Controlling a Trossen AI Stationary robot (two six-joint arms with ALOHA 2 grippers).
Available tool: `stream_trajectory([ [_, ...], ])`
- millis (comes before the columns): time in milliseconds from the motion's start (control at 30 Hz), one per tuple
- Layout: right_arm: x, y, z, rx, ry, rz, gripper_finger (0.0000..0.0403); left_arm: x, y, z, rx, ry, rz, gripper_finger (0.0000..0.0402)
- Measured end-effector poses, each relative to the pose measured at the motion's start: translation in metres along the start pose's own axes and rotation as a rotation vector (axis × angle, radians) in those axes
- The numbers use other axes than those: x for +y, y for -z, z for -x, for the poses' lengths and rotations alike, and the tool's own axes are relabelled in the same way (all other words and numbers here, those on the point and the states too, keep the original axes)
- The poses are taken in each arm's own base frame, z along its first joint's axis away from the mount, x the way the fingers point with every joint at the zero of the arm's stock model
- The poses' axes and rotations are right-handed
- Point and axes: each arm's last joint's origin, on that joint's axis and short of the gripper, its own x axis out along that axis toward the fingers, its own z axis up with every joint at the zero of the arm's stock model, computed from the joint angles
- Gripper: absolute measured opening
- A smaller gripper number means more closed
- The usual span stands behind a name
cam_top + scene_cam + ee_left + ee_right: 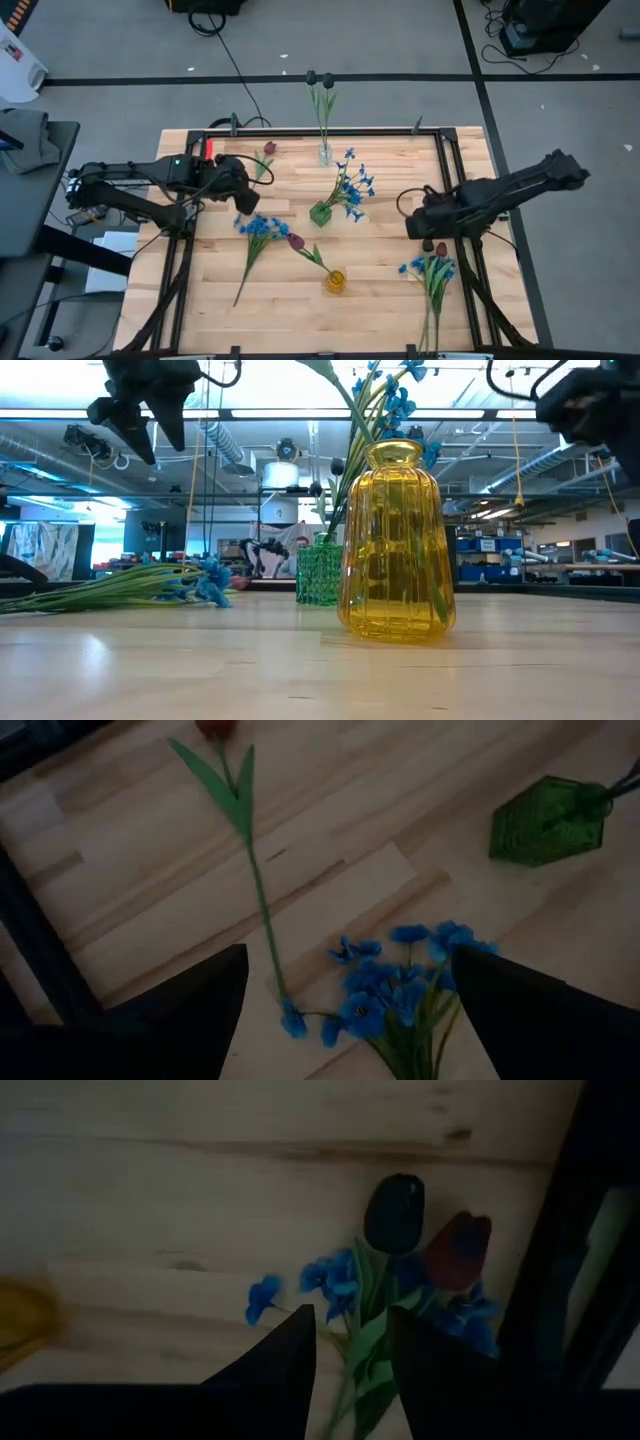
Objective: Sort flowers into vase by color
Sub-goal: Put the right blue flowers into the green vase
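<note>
High view is showing the left gripper (243,197) hanging at centre left of the frame, just above a blue spray (258,228) whose stem is running down-left toward the lower left of the table (390,310). Left wrist view is showing its fingers (200,1010) spread wide, with the blue blossoms (395,995) lying between and just ahead of them, so the flower's long axis is lying roughly along the gripper's line of sight, not across the gap. The left arm is clearly the nearer one to this spray. A red tulip (268,149) is lying at upper left of the table; another red bud (296,241) is leaning out of the yellow vase (335,281). The green vase (321,213) at centre is already holding blue blossoms. The right gripper (428,243) is hovering at right over a mixed bunch (400,1280) of blue, red and dark heads, its fingers (280,1360) slightly parted and holding nothing
</note>
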Motion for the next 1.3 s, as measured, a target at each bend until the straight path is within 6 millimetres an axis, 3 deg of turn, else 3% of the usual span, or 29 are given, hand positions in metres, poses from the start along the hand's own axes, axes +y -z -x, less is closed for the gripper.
stream_trajectory([
  [233, 0.01, 0.01, -0.021, -0.049, 0.086, -0.129, 0.0135, 0.002, -0.003, 0.0, -0.088, -0.062, 0.0, 0.0355],
  [700, 0.013, 0.039, -0.044, -0.035, 0.202, -0.152, 0.0135, 0.003, -0.005, 0.001, -0.164, -0.133, -0.1, 0.0355],
  [1033, 0.018, 0.052, -0.058, -0.091, 0.179, -0.169, 0.0135, 0.002, -0.007, 0.001, -0.182, -0.13, -0.125, 0.0355],
  [1300, 0.033, 0.066, -0.074, -0.033, 0.106, -0.131, 0.0135, 0.002, -0.007, 0.001, -0.181, -0.13, -0.131, 0.0355],
])
